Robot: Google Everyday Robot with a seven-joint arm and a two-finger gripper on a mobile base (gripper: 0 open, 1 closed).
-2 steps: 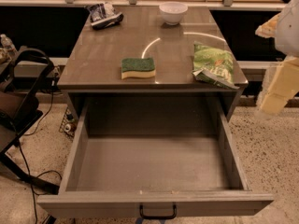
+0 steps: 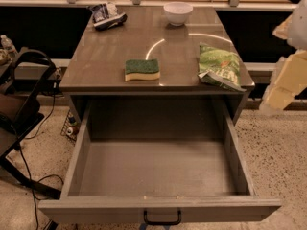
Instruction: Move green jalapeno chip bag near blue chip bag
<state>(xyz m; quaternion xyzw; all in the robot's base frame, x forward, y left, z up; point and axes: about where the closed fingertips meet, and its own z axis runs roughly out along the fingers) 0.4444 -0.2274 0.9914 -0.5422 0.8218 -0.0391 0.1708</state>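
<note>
The green jalapeno chip bag [image 2: 219, 66] lies flat near the right front corner of the grey table top [image 2: 105, 51]. The blue chip bag [image 2: 106, 14] lies wrinkled at the far left corner, well apart from the green bag. My gripper [image 2: 287, 75] shows only as blurred cream-coloured parts at the right edge of the camera view. It is beside the table, to the right of the green bag and not touching it. It holds nothing that I can see.
A green-and-yellow sponge [image 2: 142, 69] lies at the front middle of the table. A white bowl [image 2: 178, 12] stands at the far middle. An open drawer [image 2: 158, 171] sticks out below the front edge. A dark chair and cables [image 2: 19, 109] are on the left.
</note>
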